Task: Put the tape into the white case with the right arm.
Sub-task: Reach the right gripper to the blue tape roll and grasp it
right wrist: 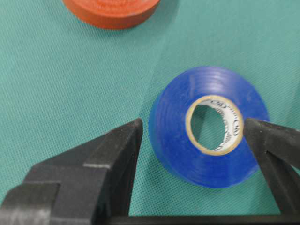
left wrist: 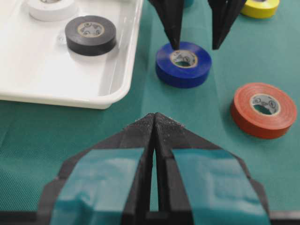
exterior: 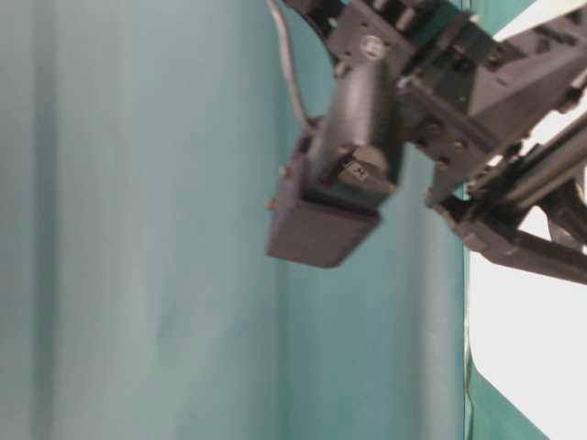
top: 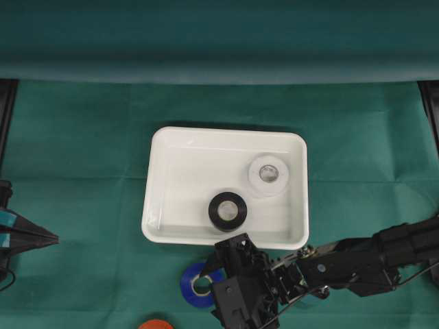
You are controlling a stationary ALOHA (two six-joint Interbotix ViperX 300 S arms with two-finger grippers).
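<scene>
A blue tape roll (right wrist: 208, 154) lies flat on the green cloth just in front of the white case (top: 171, 147). My right gripper (right wrist: 192, 124) is open over it. One finger stands outside the roll's side and the other sits over its ring beside the core hole. From the left wrist view the two black fingers (left wrist: 174, 28) point down at the blue tape (left wrist: 183, 70). Overhead, the right gripper (top: 209, 271) partly covers the blue roll (top: 188, 288). A black roll (top: 227, 210) and a white roll (top: 267, 175) lie inside the case. My left gripper (left wrist: 154, 118) is shut and holds nothing.
An orange roll (left wrist: 263, 108) lies on the cloth to the front left of the blue one, and a yellow roll (left wrist: 260, 7) sits farther back. The left gripper (top: 44, 238) rests at the table's left edge. The table-level view shows the black arm (exterior: 367, 119).
</scene>
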